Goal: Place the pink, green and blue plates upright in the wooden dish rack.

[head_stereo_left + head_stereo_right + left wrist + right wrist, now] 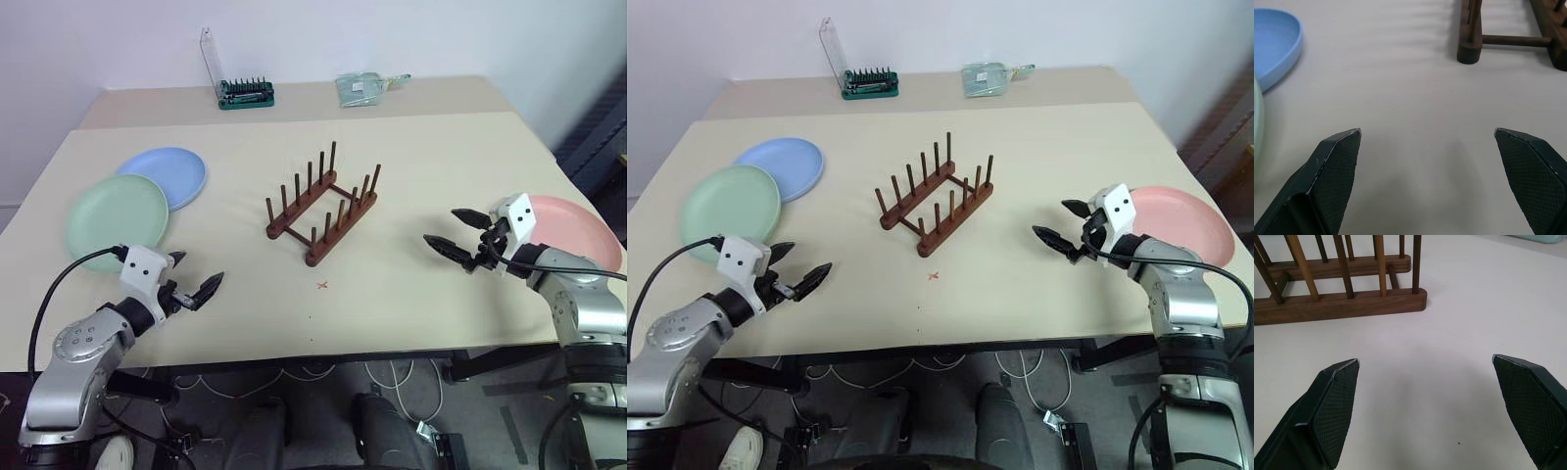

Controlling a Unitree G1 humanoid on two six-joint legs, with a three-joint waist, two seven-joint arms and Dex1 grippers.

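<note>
Start of task: dark wooden pegged dish rack point(321, 204) empty; both tools point(195, 284) point(458, 234) released. Next, grasp the round salmon-pink plate point(580, 231) beside the right tool.

We've got two head cameras looking down over the whole table point(392, 294), rack point(321, 206) mid-frame in both. Each wrist camera sits low and close to the tabletop, facing the rack from opposite sides.

Three plates point(118, 220), one rack point(321, 208), two end effectors point(197, 279).
</note>
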